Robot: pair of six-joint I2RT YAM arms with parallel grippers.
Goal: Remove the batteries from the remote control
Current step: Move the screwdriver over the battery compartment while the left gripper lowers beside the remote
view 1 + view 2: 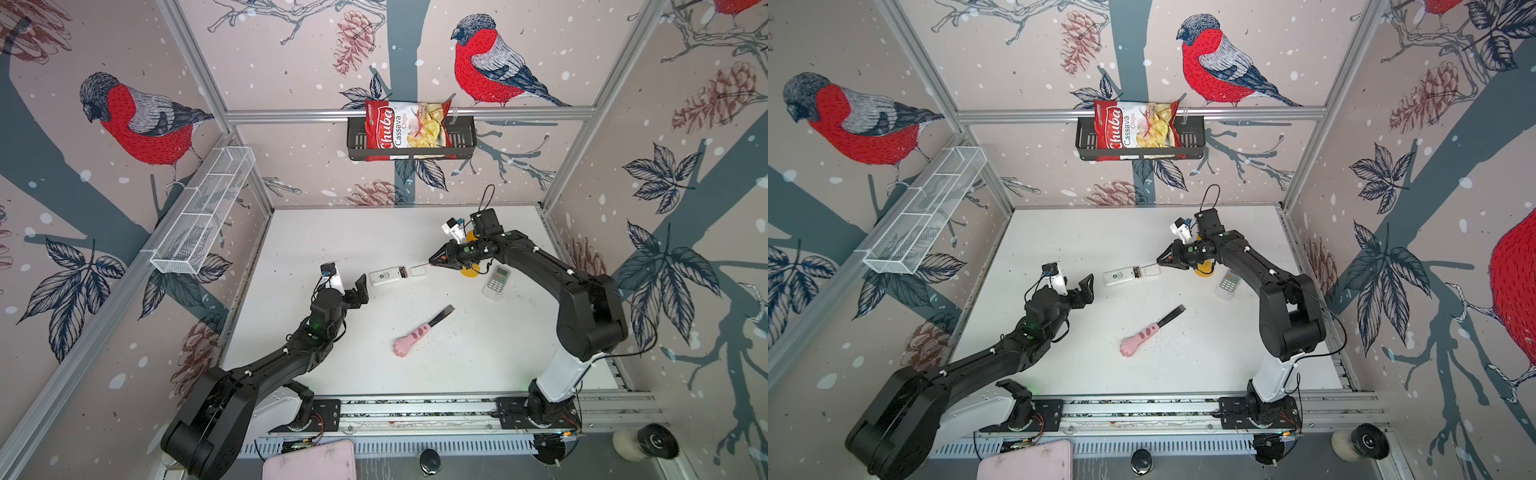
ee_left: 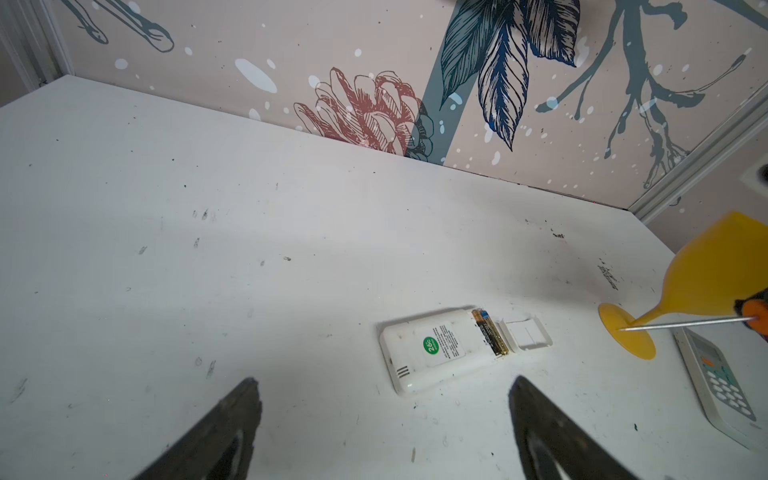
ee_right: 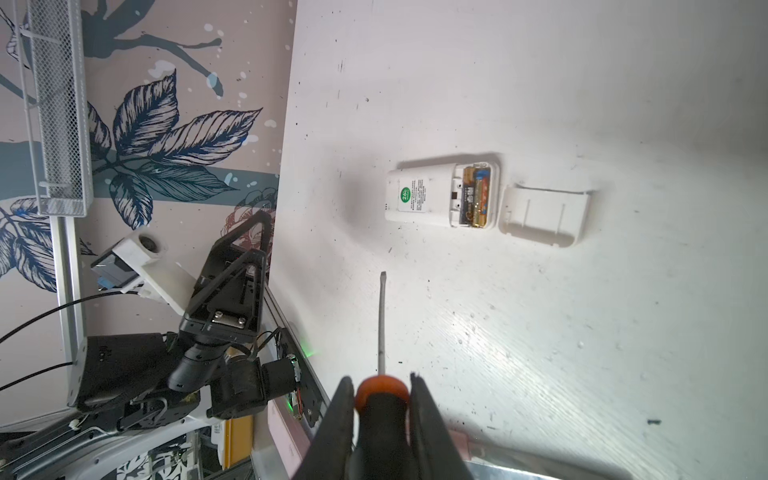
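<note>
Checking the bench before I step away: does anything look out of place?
Only one remote: it lies face down, its battery cover off and lying beside it, leaving the batteries exposed in the open compartment.

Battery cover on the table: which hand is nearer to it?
Right. The right hand, shut on the screwdriver, is close beside the cover; the open left hand is farther, past the other end of the remote.
</note>
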